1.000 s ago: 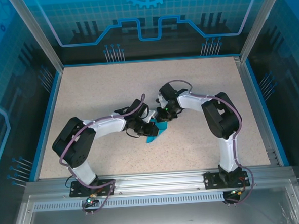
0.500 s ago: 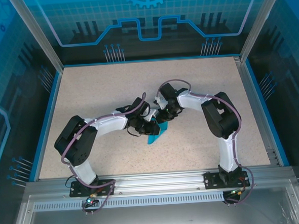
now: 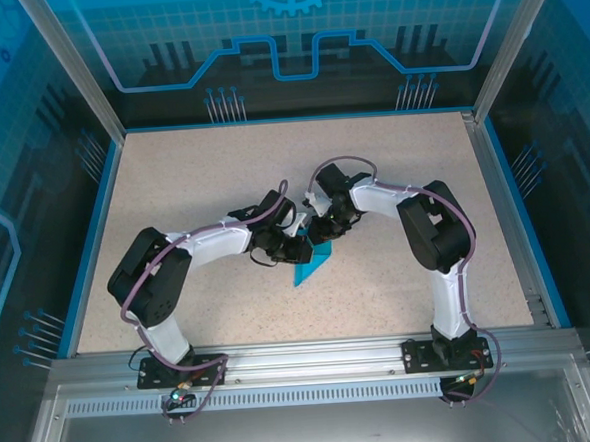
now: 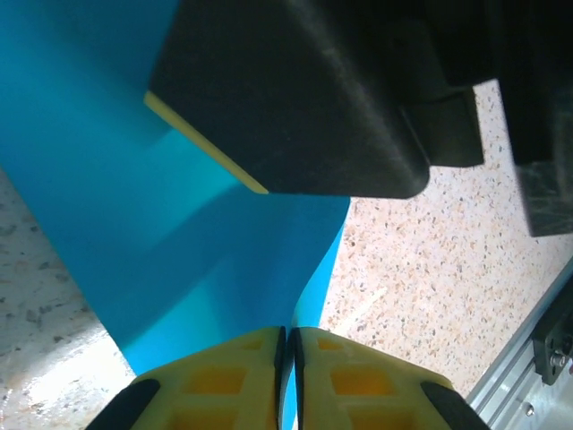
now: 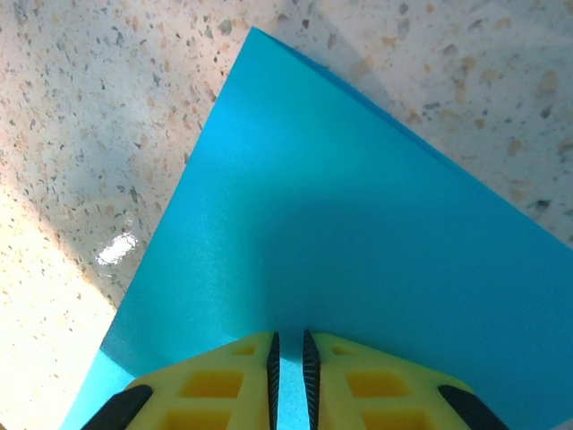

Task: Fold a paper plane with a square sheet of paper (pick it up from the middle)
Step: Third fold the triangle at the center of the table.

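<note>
Cyan-blue paper sheet [image 3: 311, 265] folded into pointed wedge, mid-table on speckled table [image 3: 202, 167], tip pointing toward near edge. Left gripper [image 3: 297, 249] at wedge's far-left side, right gripper [image 3: 322, 235] at far-right side, the two just beside each other. Left jaws pressed almost together, paper edge pinched between yellow fingers [image 4: 224, 376] (thin blue strip visible in slit). Right jaws barely parted, over sheet's flat face.

- The cyan-blue sheet of paper [image 3: 309, 263] sits mid-table [image 3: 182, 178], folded into a narrow triangle with its sharp tip towards the near edge.
- It is plain and unmarked; the left wrist view shows overlapping layers and a crease.
</note>
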{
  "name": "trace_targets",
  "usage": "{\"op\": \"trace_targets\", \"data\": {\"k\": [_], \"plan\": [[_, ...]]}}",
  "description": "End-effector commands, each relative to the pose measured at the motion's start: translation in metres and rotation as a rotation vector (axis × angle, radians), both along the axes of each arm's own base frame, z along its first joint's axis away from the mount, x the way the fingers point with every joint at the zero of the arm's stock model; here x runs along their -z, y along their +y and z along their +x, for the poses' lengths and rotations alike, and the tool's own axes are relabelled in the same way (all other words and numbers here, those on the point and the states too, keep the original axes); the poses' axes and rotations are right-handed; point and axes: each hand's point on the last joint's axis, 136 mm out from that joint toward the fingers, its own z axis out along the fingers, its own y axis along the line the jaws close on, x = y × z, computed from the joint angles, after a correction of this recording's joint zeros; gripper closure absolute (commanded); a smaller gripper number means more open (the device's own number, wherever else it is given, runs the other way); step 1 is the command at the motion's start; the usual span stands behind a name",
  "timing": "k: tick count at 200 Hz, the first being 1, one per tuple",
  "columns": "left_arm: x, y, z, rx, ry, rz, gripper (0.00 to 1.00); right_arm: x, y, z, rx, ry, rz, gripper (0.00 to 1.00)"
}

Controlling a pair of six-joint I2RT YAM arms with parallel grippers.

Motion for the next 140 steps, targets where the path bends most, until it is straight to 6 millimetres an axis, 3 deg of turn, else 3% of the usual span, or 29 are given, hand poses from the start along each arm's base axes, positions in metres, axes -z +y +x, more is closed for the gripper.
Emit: {"op": "trace_targets", "data": {"k": [1,58,140], "plan": [[0.021,0.013,0.007,-0.049,0.032,0.078,0.86,-0.017,0.008,-0.006,0.001,0.015,0.056,0.81],[0.029,0.015,0.006,-0.065,0.034,0.076,0.87,-0.043,0.001,0.004,0.103,-0.047,0.078,0.81],[0.023,0.014,0.006,-0.069,0.028,0.059,0.87,-0.009,-0.020,-0.004,0.221,-0.010,-0.028,0.83]]}}
